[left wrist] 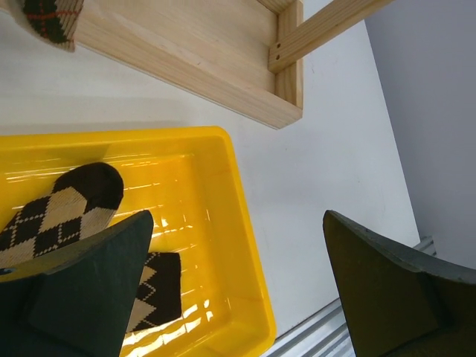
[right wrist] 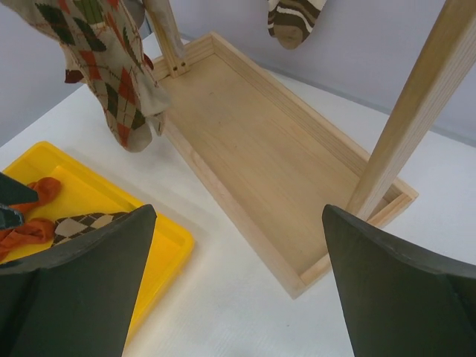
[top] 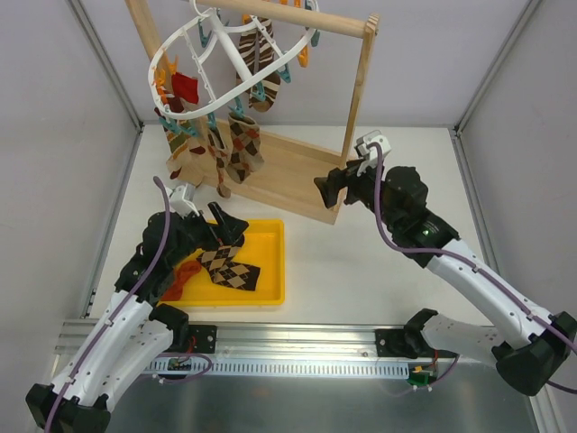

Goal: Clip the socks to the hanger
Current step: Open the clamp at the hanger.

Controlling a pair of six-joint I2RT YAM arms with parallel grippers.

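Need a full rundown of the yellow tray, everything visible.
The yellow tray is glossy plastic, rectangular with rounded corners and a raised rim. It lies flat on the white table near the wooden stand, apart from it. Inside lie an argyle sock and an orange-red sock.

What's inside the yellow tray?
Inside the yellow tray lie a brown-and-cream diamond-patterned sock and a bunched orange sock. The left arm hangs over the tray's left part, so whatever lies beneath it is hidden.
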